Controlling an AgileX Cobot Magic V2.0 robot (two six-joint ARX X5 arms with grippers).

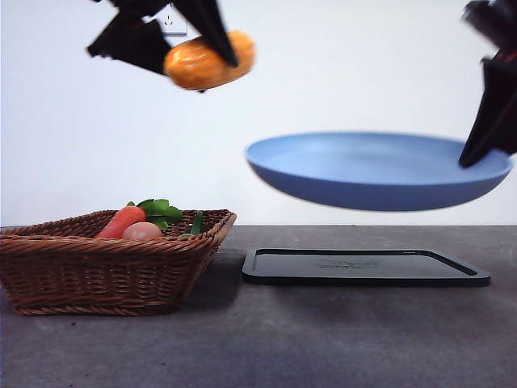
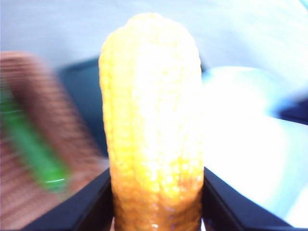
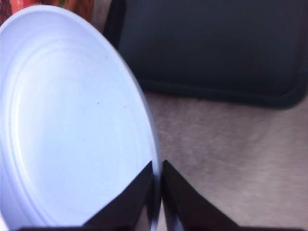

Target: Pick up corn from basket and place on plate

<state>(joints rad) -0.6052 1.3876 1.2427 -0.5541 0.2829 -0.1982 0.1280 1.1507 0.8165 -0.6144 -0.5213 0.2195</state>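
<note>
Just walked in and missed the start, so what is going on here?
The left gripper holds the corn in the air, above the wicker basket and off to one side of the plate. The right gripper pinches the rim of the light-blue plate, holding it up over the black tray. A carrot, some greens and a pinkish egg-shaped thing remain in the basket.

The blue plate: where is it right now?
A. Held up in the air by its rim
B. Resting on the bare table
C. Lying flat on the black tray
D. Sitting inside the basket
A: the plate hangs above the black tray, with the right gripper shut on its rim.
</note>
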